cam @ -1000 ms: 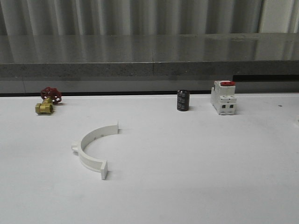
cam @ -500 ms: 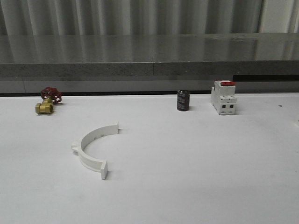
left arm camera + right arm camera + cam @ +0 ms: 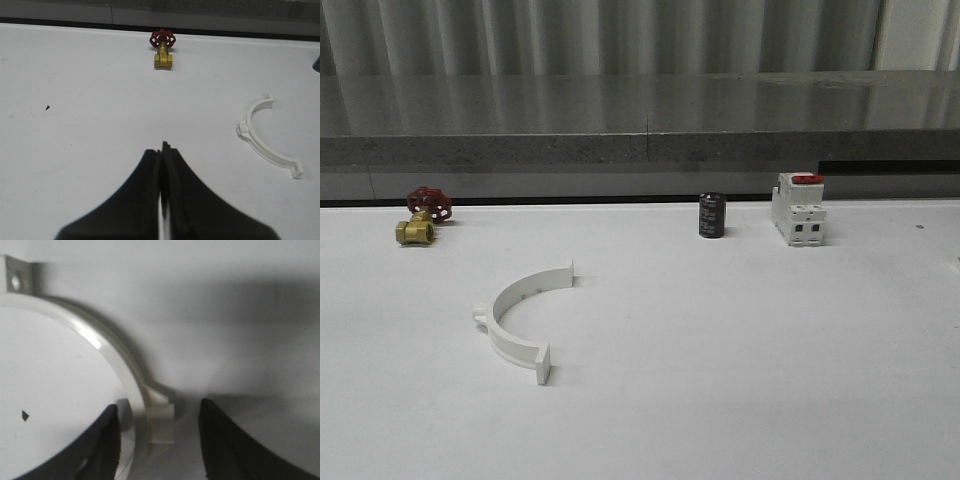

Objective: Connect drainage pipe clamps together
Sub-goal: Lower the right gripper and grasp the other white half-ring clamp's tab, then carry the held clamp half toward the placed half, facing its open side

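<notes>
At lower left of the front view, one clamp half [image 3: 515,320] lay on the white worktop [image 3: 740,350]. The left gripper [image 3: 161,150] was clenched, holding nothing; the right gripper [image 3: 160,412], fingers [image 3: 107,440] parted, straddled a second clamp half [image 3: 135,385].

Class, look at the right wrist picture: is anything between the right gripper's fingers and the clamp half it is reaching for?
Nothing visible is. The right gripper is open, its fingers on either side of the clamp half at its side tab, with bare table around.
</notes>
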